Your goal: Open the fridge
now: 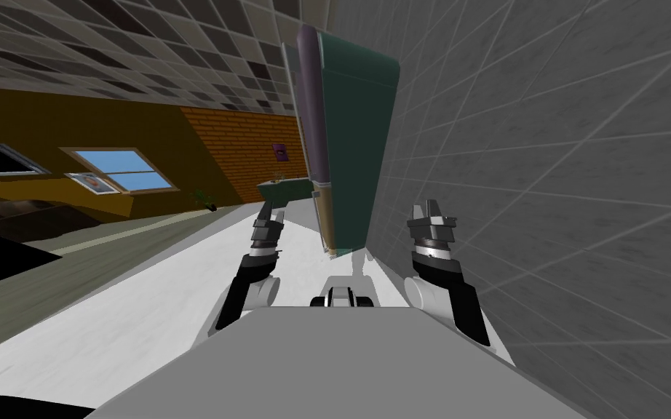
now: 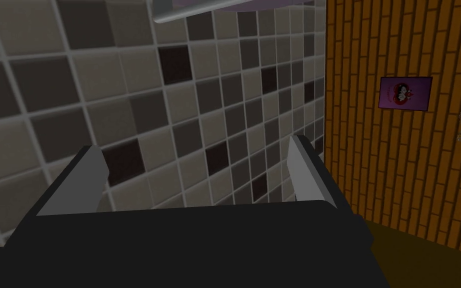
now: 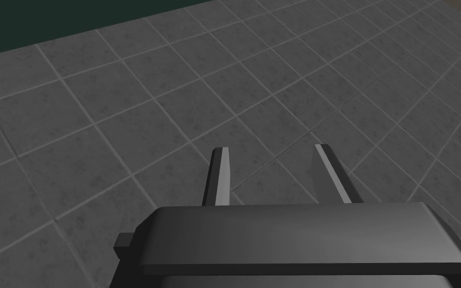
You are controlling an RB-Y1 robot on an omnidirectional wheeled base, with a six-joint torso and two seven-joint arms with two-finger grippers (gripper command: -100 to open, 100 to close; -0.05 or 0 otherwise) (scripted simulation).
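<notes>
The fridge [image 1: 359, 131] is a tall dark green box with a purplish-grey door [image 1: 311, 109] on its front. It stands straight ahead of the robot, with one side against a grey tiled wall [image 1: 545, 145]. As far as the head view shows, the door lies flat against the body.

Both arms are raised in front of the chest, and neither touches the fridge. The left hand [image 1: 271, 212] hangs on the door side, near the fridge's lower front corner but apart from it. In the left wrist view this hand [image 2: 194, 150] has its fingers [image 2: 92, 175] spread wide with nothing between them. Beyond them is a surface of checkered tiles [image 2: 174, 100] in light and dark squares. At the far edge of that surface a grey rounded bar [image 2: 194, 11] runs under a purplish strip of the same colour as the door. Off to one side is an orange brick wall [image 2: 399, 175] with a small purple picture [image 2: 404, 93] on it.

The right hand [image 1: 432, 211] hangs on the other side of the fridge, close to the grey tiled wall. In the right wrist view the hand [image 3: 272, 147] points at that wall [image 3: 124, 125]. Its fingers [image 3: 220, 175] are parted by a narrower gap and hold nothing. A dark green strip of the fridge [image 3: 49, 20] shows at the wall's far edge.

Farther off, the head view shows the brick wall [image 1: 232, 145] and a window [image 1: 119, 171] in a yellow-brown wall.
</notes>
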